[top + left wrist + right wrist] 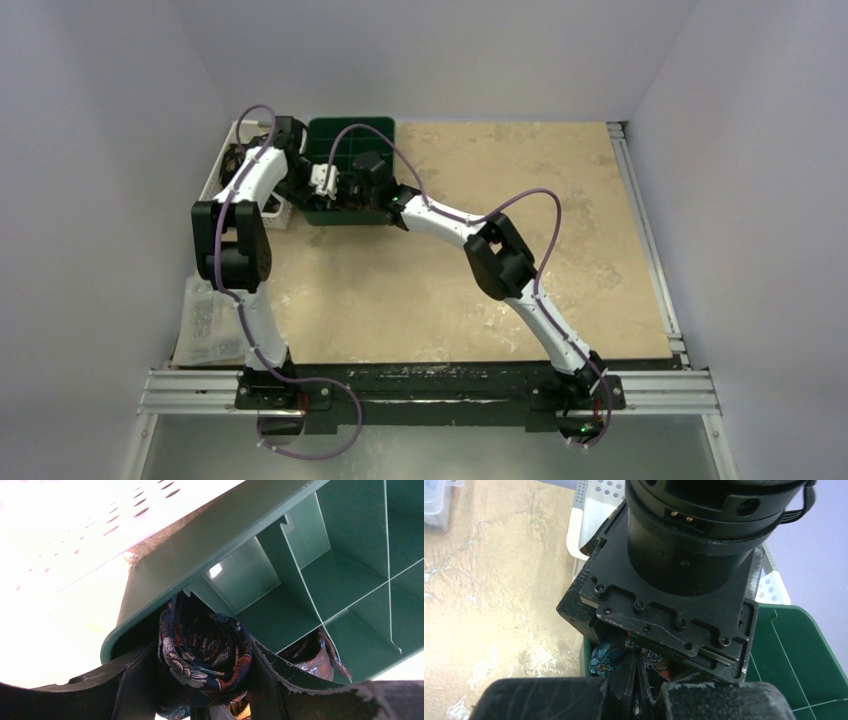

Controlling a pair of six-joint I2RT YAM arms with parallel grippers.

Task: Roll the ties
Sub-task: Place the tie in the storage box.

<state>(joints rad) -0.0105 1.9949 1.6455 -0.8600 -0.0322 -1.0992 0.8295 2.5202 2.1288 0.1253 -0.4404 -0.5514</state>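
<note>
tightly rolled navy floral tie clamped in the left end effector at the glossy green tray corner cell, crumpled brown tie in the next cell, right end effector at the tray's edge, grip unclear

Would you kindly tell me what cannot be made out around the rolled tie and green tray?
Left wrist: the navy tie, held in the left hand, is cut off at the bottom edge; a finger hides most of the brown tie.
Right wrist: the left hand's body blocks most of the navy tie; whether the right hand grips it is unclear.
Top: both wrists hide the ties in the tray.
</note>
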